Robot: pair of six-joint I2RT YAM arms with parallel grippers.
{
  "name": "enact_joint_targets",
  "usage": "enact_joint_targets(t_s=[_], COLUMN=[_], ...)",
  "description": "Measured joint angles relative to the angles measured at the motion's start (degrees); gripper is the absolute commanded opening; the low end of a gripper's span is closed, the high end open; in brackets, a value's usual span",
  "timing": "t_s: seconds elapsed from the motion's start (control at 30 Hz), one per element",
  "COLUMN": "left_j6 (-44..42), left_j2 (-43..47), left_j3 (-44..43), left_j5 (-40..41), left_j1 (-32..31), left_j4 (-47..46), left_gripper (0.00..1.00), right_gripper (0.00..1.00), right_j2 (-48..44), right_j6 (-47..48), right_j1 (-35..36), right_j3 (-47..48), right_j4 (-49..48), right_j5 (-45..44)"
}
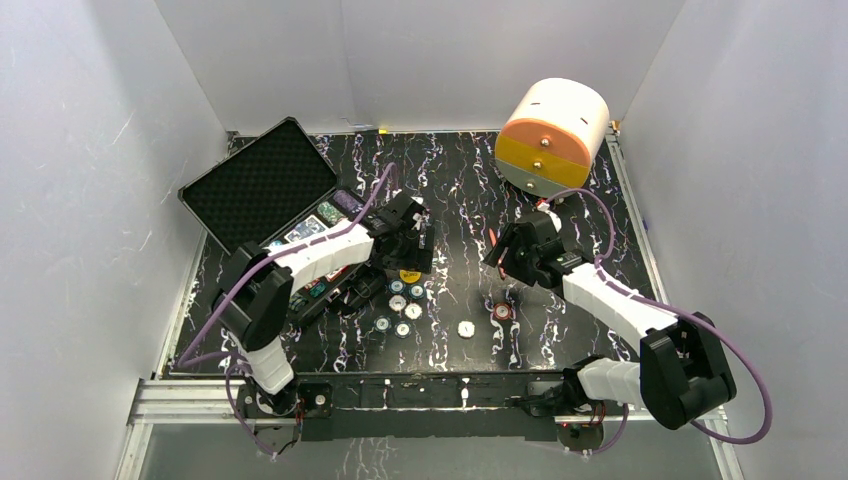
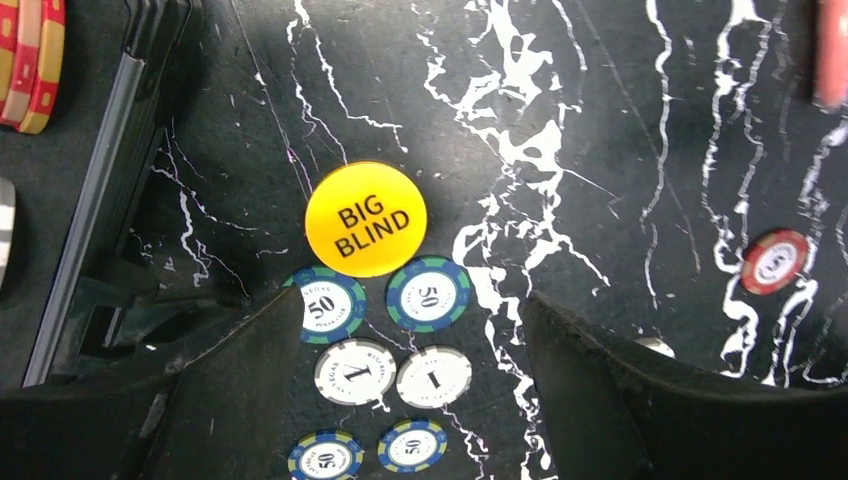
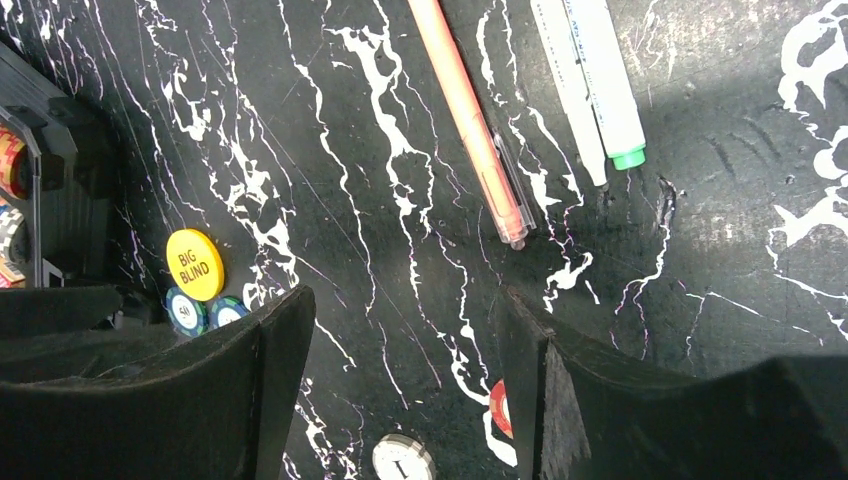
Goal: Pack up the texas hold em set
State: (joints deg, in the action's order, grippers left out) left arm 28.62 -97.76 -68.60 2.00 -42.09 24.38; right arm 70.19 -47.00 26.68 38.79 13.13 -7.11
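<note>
The black case (image 1: 262, 183) lies open at the left side of the marbled table (image 1: 455, 200), with its foam lid tipped back; chips sit in its slots, partly hidden under the left arm; the left gripper (image 2: 412, 305) hangs just over the table beside the case, its fingers spread wide with nothing in them; under it lie the yellow BIG BLIND button (image 2: 366, 219), two blue 50 chips (image 2: 428, 294) right beside the button, two white 1 chips (image 2: 355, 371), and two more blue chips nearer the arm; a red chip (image 2: 775, 261) lies well apart on the right; the right gripper (image 3: 405, 310) is spread too and holds nothing; it hangs over bare table near an orange pen (image 3: 470, 120) and a white pen with a green tip (image 3: 608, 90); the big orange-and-white cylinder (image 1: 552, 135) is at the back right.
</note>
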Motion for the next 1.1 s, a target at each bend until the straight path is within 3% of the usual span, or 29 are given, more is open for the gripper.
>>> enact_joint_targets(t_s=[0.2, 0.8, 1.1], left_j6=[0.74, -1.4, -2.4], left_j2=[-4.2, -10.84, -12.98], left_j3=[-1.84, -4.42, -6.95], left_j5=[1.77, 2.75, 5.97], left_j1=[0.0, -0.5, -2.1], left_j4=[1.44, 3.93, 6.56], left_gripper=[0.82, 0.62, 0.62], right_gripper=[0.73, 0.73, 0.74], right_j2=[-0.2, 0.04, 0.04], right_j6=[-0.2, -0.63, -0.59], right_j1=[0.0, -0.04, -0.04], right_j3=[-0.63, -0.66, -0.66], right_j4=[-0.09, -1.36, -1.7], right_j5=[0.42, 3.04, 3.3])
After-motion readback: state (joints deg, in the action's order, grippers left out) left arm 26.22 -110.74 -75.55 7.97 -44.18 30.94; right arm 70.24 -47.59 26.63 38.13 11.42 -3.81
